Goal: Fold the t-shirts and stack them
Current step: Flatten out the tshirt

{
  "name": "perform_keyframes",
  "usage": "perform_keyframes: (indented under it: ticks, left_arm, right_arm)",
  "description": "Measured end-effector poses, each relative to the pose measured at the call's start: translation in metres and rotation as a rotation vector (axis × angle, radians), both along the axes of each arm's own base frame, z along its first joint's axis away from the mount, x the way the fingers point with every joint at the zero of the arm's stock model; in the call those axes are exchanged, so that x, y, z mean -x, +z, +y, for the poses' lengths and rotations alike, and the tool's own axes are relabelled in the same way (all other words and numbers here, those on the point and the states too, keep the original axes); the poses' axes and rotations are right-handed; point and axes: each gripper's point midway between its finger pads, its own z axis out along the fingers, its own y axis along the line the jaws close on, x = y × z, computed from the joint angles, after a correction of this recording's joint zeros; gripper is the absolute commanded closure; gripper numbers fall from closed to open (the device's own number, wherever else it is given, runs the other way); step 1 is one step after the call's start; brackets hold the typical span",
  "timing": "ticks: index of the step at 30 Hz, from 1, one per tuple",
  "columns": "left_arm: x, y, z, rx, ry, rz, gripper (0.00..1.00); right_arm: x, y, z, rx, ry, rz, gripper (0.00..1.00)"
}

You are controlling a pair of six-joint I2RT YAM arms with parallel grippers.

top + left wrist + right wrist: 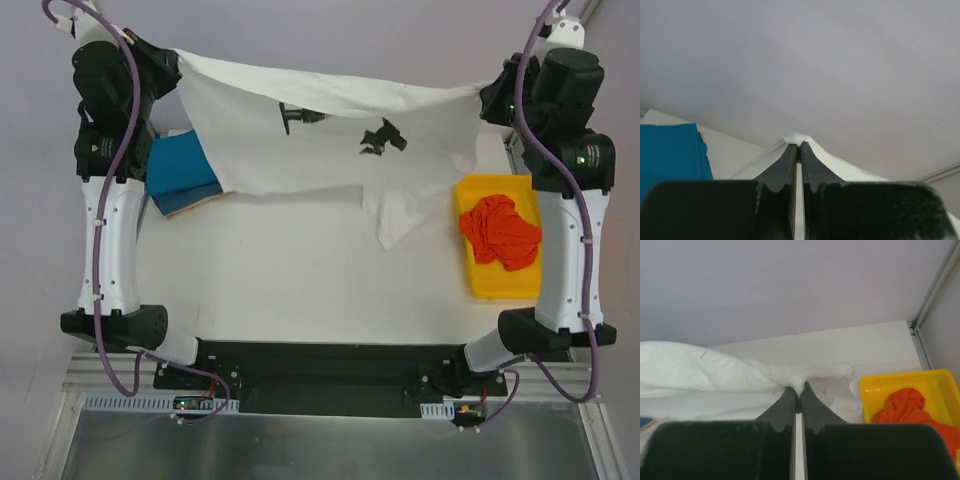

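A white t-shirt with black print [330,130] hangs stretched between my two grippers at the far side of the table. My left gripper [178,62] is shut on its left corner [796,138]. My right gripper [488,92] is shut on its right corner [805,377]. The shirt's lower edge and a loose flap [400,215] rest on the table. A folded teal-blue t-shirt [180,172] lies at the far left on a tan one [205,200] that shows only as a thin edge. An orange-red t-shirt [500,232] lies crumpled in the tray.
A yellow plastic tray [478,270] stands at the right beside the right arm; it also shows in the right wrist view [875,395]. The teal-blue shirt shows in the left wrist view [670,155]. A metal rail [935,285] runs along the table's right edge.
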Motion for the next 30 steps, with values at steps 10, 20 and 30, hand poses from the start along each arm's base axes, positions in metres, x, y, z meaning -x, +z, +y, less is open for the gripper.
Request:
perform_keyframes:
  ticks: [10, 20, 30]
  left_arm:
    - [0.131, -0.066, 0.002, -0.013, -0.023, -0.029, 1.0]
    - [0.158, -0.375, 0.012, 0.059, 0.077, 0.648, 1.0]
    - [0.153, -0.449, 0.014, 0.05, 0.109, 0.906, 1.0]
  right_arm:
    - [0.134, -0.041, 0.01, -0.072, 0.17, -0.023, 0.96]
    - [0.152, -0.288, 0.028, -0.12, 0.181, 0.787, 0.9]
    - [0.1, -0.4, 0.034, -0.1, 0.087, 1.205, 0.43]
